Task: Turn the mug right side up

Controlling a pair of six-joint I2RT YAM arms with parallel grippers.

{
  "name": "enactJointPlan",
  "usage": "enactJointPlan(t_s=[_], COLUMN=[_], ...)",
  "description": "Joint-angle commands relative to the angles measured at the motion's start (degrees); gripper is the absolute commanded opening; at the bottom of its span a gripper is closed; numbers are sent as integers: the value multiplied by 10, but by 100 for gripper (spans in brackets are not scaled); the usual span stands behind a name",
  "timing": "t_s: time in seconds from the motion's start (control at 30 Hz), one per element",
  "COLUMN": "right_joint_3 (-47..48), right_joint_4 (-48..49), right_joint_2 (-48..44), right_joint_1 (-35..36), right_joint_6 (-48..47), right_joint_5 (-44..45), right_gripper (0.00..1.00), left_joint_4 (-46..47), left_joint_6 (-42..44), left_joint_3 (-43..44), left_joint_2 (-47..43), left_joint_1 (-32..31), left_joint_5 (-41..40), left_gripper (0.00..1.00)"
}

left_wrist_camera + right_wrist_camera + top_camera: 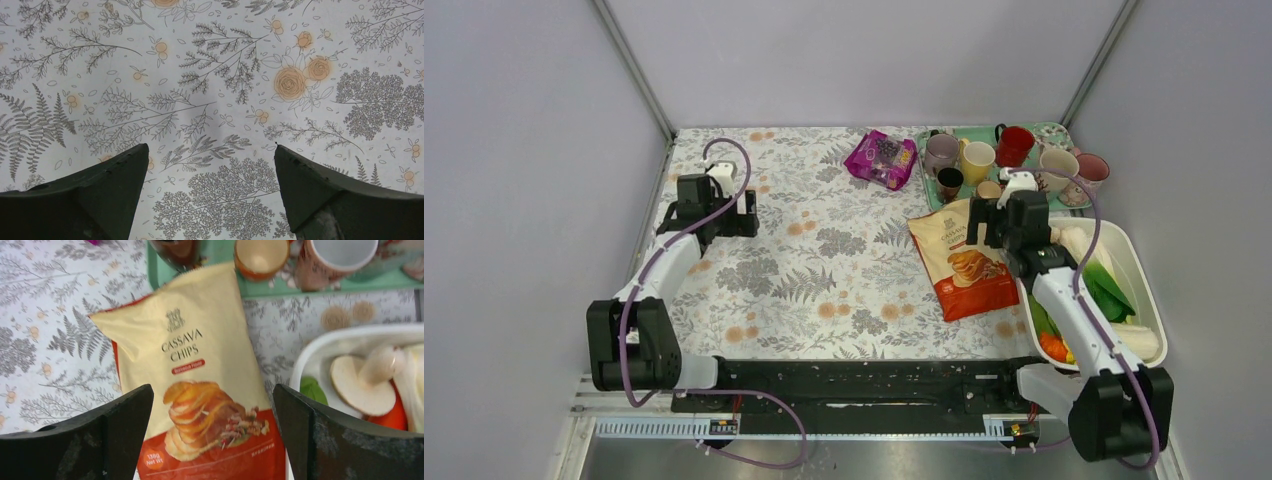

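Right gripper (212, 392) hangs spread over one cassava chips bag (964, 265), which lies against the near side of the green tray (924, 178). Left gripper (210, 147), also spread, is well left of the tray, above the flowered tabletop (824, 260). You have seven cups (977, 160) on the tray; the red mug (1014, 146) at its far edge seems bottom-up. One purple packet (881, 158) lies just left of the tray, and one white basin (1149, 300) of vegetables is near its right front.

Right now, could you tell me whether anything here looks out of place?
The cassava chips bag lies flat and skewed, its top edge overlapping the near rim of the green tray. The mauve mug there may be upside down; I cannot be sure.
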Motion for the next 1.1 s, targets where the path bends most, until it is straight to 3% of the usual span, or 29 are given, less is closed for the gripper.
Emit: enactJointPlan(t_s=[0.0,0.23,0.4,1.07], right_joint_3=[-99,-218,-253,-252], right_joint_4=[111,189,232,233], right_joint_2=[-93,-160,-175,-173], right_joint_1=[-15,-17,-17,-16], right_joint_6=[32,59,71,68], right_joint_5=[36,58,77,59], right_gripper=[100,99,100,99], left_joint_4=[105,198,200,196], left_joint_6=[-14,-55,-54,-60], left_joint_3=[-71,-210,-207,-216], left_joint_2=[-65,-146,-156,-139], left_joint_1=[0,1,3,29], left_joint_5=[-20,-35,-53,-7], left_gripper=[99,99,99,99])
